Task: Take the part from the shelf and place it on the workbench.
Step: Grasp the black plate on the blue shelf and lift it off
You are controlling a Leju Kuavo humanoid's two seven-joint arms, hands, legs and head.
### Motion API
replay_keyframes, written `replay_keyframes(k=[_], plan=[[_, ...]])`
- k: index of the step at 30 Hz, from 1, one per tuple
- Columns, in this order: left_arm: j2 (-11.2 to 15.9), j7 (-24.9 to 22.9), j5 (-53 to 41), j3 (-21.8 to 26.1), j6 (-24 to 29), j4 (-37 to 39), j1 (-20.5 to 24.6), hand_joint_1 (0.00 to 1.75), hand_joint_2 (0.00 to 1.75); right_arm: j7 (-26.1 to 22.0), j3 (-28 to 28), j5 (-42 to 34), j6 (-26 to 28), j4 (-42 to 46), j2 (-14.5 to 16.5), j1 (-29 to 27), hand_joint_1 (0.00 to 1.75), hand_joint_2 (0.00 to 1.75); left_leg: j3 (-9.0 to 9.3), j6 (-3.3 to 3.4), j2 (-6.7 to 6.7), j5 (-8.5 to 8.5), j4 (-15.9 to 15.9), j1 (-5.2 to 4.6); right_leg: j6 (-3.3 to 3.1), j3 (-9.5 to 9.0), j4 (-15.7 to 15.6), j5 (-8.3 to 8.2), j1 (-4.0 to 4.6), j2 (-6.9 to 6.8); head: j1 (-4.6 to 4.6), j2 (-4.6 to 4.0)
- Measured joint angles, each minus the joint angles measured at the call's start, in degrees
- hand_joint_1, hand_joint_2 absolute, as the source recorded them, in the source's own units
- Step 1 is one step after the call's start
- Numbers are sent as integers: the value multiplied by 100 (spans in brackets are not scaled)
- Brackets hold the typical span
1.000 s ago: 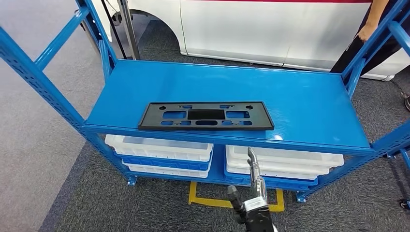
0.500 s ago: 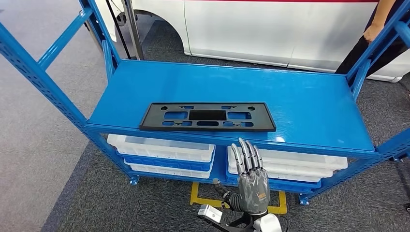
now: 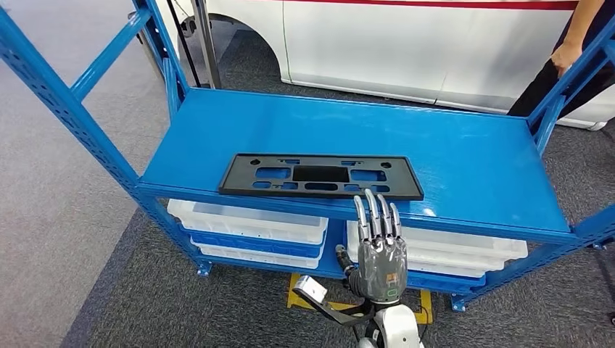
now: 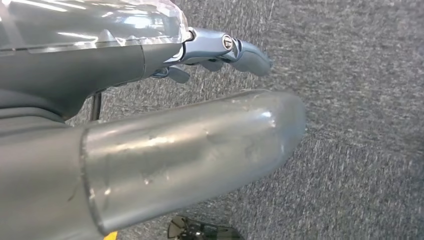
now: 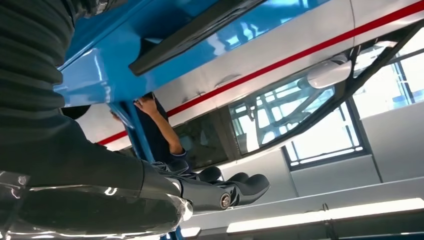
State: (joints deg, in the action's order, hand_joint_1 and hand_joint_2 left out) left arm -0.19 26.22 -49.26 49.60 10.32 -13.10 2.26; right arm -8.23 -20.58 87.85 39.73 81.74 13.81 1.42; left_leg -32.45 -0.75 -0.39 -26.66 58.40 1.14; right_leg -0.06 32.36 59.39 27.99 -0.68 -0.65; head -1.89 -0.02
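Head view has the black plastic part (image 3: 321, 176), a long flat frame with cut-outs, lying flat near the front edge of the blue shelf (image 3: 471, 156), nothing gripping it. Just in front of that edge and lower, the right hand (image 3: 381, 254) is raised with its fingers (image 3: 371, 210) straight and slightly apart, pointing up at the part's right end, holding nothing; the fingertips overlap the shelf lip in the picture, and contact cannot be judged. Below the deck, white bins (image 3: 250, 221) sit stacked on blue ones, their back halves hidden under the shelf. On the grey carpet a yellow floor mark (image 3: 297, 290) is partly covered by the arm. Behind the shelf stands a white vehicle body (image 3: 406, 43) with a red stripe, and at the far right a person (image 3: 569, 51) is cut off by the frame. Left wrist view shows the left hand (image 4: 220, 50) over carpet, fingers extended and empty, mostly blocked by its thumb.
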Motion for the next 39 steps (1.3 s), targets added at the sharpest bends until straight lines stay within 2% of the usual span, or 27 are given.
replay_keyframes(k=[2,5,6,7,8,10,11,13,16,18,20,21,22,23,25,26,27,28,30,32,34,36,37,38,39], plan=[[2,-14,-66,5,-69,1,33,0,0,134,-96,-20,1,-156,-10,142,0,175,7,91,4,36,-39,13,45,88,210,157,-13,9,1,-1],[2,-72,-151,13,-217,1,90,0,0,211,-136,-79,1,-504,-13,270,0,175,-8,168,4,51,-47,-5,69,559,1205,645,-13,32,2,0],[1,-85,-161,17,-260,1,95,0,0,215,-136,-106,1,-623,-13,294,0,175,-13,174,2,50,-42,-14,68,689,1466,714,-12,36,2,0],[-1,-91,-166,25,-296,1,97,0,0,224,-136,-125,1,-749,-12,316,0,175,-13,178,-1,47,-35,-24,58,725,1520,660,-9,38,2,-1],[-4,-93,-165,31,-324,1,100,0,0,238,-136,-135,1,-860,-10,338,0,175,-11,179,-7,43,-27,-33,37,654,1356,505,-4,39,2,-1],[-22,-95,-166,41,-369,1,108,0,0,261,-135,-145,2,-1056,-7,383,0,175,-1,172,-20,31,-16,-51,-45,318,641,114,22,47,1,-1],[-33,-96,-169,45,-381,1,113,0,0,262,-135,-152,2,-1132,-4,402,0,175,-5,158,-24,25,-7,-64,-82,175,314,0,37,49,1,-1],[-51,-108,-179,61,-400,1,115,0,0,244,-133,-159,4,-1269,4,428,0,175,-27,110,-22,28,-7,-74,-121,72,39,-34,68,55,-1,-1],[-59,-129,-210,85,-415,1,119,0,0,232,-124,-113,7,-1429,22,447,0,175,-38,14,-9,-4,8,-61,-165,44,-60,-78,46,51,-2,0],[-66,-134,-233,91,-425,1,125,0,0,248,-123,-67,8,-1522,31,460,0,175,-179,-43,1,-239,356,-46,-208,5,-125,-109,13,27,-3,0],[-68,-143,-241,96,-437,1,126,0,0,256,-122,-74,8,-1626,31,475,0,175,-509,-96,6,-591,1082,-35,-228,1,-127,-109,15,6,-3,-1],[-70,-149,-247,98,-446,1,124,0,0,248,-121,-93,8,-1672,31,479,0,175,-656,-119,6,-687,1387,-27,-229,2,-121,-106,15,1,-3,0],[-73,-155,-256,99,-457,1,122,0,0,230,-120,-120,8,-1709,32,484,0,175,-724,-138,7,-676,1520,-14,-228,3,-113,-100,14,-2,-3,0],[-77,-161,-266,101,-467,1,122,0,0,198,-119,-155,8,-1737,35,487,0,175,-682,-151,8,-555,1424,1,-221,2,-101,-91,10,-2,-3,0],[-80,-166,-283,104,-482,1,127,0,0,103,-112,-232,8,-1775,44,492,0,175,-356,-166,14,-174,736,34,-185,-3,-62,-58,-2,0,-4,0],[-81,-168,-288,107,-487,1,133,0,0,53,-102,-269,8,-1789,49,493,0,175,-189,-159,14,-55,382,30,-156,2,-33,-36,5,3,-4,0],[-82,-171,-292,110,-491,1,139,0,0,12,-92,-294,8,-1800,51,493,0,175,-81,-131,12,2,147,23,-123,10,-15,-23,13,4,-3,-1],[-84,-173,-296,114,-494,1,140,0,0,-19,-81,-309,9,-1811,53,493,0,175,-39,-94,7,-6,45,9,-92,18,-8,-20,23,5,-2,0],[-87,-178,-308,121,-497,1,131,0,0,-67,-67,-327,13,-1830,54,494,0,175,-39,-2,-2,-5,24,-6,-37,22,-25,-29,32,5,-1,1],[-93,-182,-326,127,-500,1,123,0,0,-124,-39,-357,16,-1843,55,492,0,175,-21,77,-1,18,-14,5,12,62,90,60,19,12,-1,1],[-98,-188,-342,132,-504,1,131,0,0,-191,6,-395,18,-1854,55,486,0,175,-3,152,2,28,-41,5,45,322,638,356,4,28,0,0],[-99,-192,-351,138,-507,1,134,0,0,-269,49,-452,19,-1883,55,481,0,175,1,195,4,14,-38,-14,52,705,1348,623,3,38,0,-1],[-99,-193,-354,140,-507,1,134,0,0,-306,70,-485,19,-1903,56,480,0,175,7,205,2,6,-36,-24,47,813,1520,624,2,39,0,-1],[-99,-195,-358,142,-507,1,133,0,0,-341,91,-513,19,-1924,59,479,0,175,21,210,-4,-5,-34,-34,31,819,1479,511,4,39,1,-1],[-99,-195,-363,142,-508,1,133,0,0,-364,111,-532,19,-1943,62,479,0,175,43,210,-12,-20,-32,-44,2,721,1235,311,10,41,1,-1]])
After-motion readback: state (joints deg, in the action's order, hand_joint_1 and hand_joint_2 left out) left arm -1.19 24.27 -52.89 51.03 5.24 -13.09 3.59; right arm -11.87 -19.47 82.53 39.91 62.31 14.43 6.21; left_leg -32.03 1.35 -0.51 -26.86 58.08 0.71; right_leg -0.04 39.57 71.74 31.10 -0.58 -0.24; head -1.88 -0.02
